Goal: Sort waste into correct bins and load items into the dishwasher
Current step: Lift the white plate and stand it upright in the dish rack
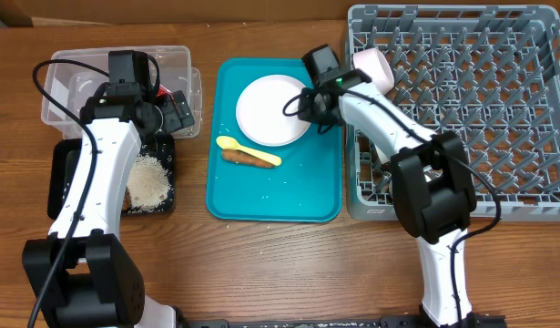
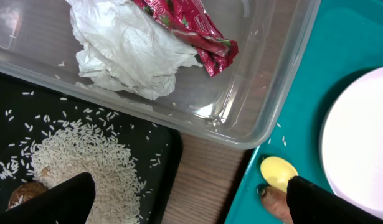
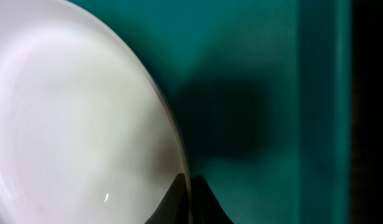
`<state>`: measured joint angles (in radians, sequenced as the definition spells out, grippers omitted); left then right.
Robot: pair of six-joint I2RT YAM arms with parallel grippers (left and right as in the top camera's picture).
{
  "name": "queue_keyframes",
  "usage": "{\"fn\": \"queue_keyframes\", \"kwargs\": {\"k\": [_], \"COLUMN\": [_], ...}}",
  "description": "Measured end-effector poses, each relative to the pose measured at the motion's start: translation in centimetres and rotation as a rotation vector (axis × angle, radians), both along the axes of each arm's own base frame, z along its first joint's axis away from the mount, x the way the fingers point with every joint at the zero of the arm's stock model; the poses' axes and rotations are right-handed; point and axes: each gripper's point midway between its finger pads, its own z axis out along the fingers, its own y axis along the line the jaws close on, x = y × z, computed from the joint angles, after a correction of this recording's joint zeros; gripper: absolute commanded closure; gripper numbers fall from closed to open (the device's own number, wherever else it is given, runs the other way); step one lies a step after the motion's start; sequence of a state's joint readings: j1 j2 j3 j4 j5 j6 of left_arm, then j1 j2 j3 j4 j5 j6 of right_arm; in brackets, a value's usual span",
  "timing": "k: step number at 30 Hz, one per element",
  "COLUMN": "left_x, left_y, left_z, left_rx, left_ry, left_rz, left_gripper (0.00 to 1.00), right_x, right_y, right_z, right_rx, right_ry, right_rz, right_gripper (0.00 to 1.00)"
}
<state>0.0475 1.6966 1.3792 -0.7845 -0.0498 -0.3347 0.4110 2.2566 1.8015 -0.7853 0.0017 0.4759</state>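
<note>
Rack (image 1: 462,100) at rt, a pale bowl (image 1: 374,66) inside by its left wall. Teal tray (image 1: 289,196) mid-table w/ plate (image 1: 273,109), spoon (image 2: 277,171) and carrot (image 2: 275,200) touching it. Tub (image 2: 266,93) holds napkin (image 2: 126,46) & wrapper (image 2: 191,25). Black tray (image 2: 160,143) holds rice (image 2: 85,162) + brown lump (image 2: 26,193). R gripper (image 3: 190,186) pinched on plate rim. L gripper (image 2: 191,186) spread wide, empty, over the black tray's corner.

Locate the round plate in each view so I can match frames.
Overhead: plate upper centre, on the teal tray.
Left wrist: plate at the right edge, cut off by the frame.
Right wrist: plate fills the left half, close up.
Shared landmark: the teal tray, under the plate in all three views.
</note>
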Motion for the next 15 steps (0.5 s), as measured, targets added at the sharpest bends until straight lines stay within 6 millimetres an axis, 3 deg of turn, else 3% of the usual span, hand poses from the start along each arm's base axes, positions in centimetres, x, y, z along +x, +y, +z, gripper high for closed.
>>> {"fn": "queue_keyframes", "kwargs": {"k": [3,6,10,12,15], "left_x": [0.0,0.0,0.0,0.0,0.0], "left_y": [0.0,0.0,0.0,0.0,0.0], "left_z": [0.0,0.0,0.0,0.0,0.0], "left_rx": [0.0,0.0,0.0,0.0,0.0], "left_ry": [0.0,0.0,0.0,0.0,0.0], "left_rz": [0.0,0.0,0.0,0.0,0.0], "left_gripper": [0.0,0.0,0.0,0.0,0.0], "right_x": [0.0,0.4,0.4,-0.1,-0.8], "right_y": [-1.1,-1.9,-3.8,-5.9,-9.2], "right_z": [2.7,7.8,16.3,21.3,26.2], "right_rx": [-0.036,-0.072,-0.112,-0.16,-0.267], "right_ry": [-0.032,-0.12,-0.299,-0.41,-0.534], "right_rz": [0.021,0.037,0.0,-0.055,-0.162], "right_gripper": [0.96,0.96,0.96,0.96,0.96]}}
